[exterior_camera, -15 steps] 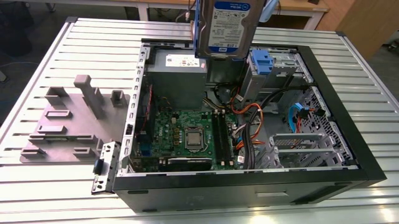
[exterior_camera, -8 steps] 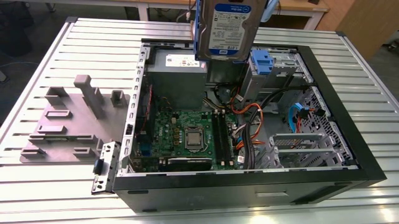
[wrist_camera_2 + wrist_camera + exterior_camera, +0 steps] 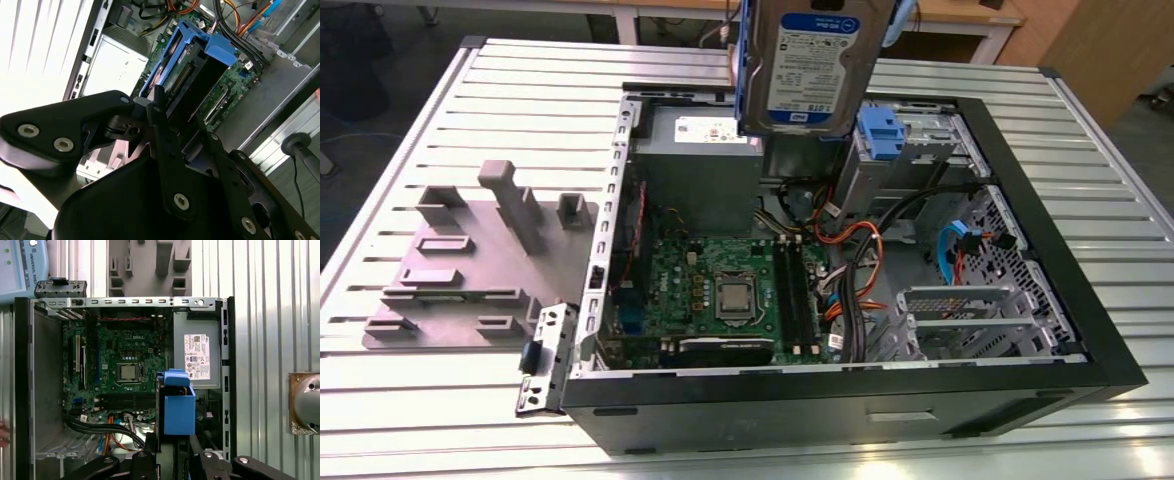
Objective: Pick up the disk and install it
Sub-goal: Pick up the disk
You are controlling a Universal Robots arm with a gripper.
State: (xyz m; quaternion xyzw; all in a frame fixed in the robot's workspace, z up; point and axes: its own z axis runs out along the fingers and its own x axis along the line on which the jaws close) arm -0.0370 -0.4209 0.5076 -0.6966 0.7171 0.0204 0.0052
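Observation:
The disk (image 3: 801, 65), silver-grey with a blue-and-white label and clipped in a blue carrier frame, hangs upright over the back of the open computer case (image 3: 1067, 300). It is above the power supply and beside the drive cage. In both wrist views my gripper (image 3: 177, 107) (image 3: 172, 440) is shut on the disk's near end. Its black fingers (image 3: 159, 107) press on either side of the blue carrier (image 3: 179, 410). The disk (image 3: 182, 75) points down into the case, clear of the parts below it.
Inside the case lie the motherboard (image 3: 720, 290), a grey power-supply box (image 3: 700, 150) with a white sticker, orange and black cables (image 3: 861, 260), and a drive cage holding another blue carrier (image 3: 887, 135). A grey fixture block (image 3: 467, 260) and a loose metal bracket (image 3: 547, 355) rest on the slatted table.

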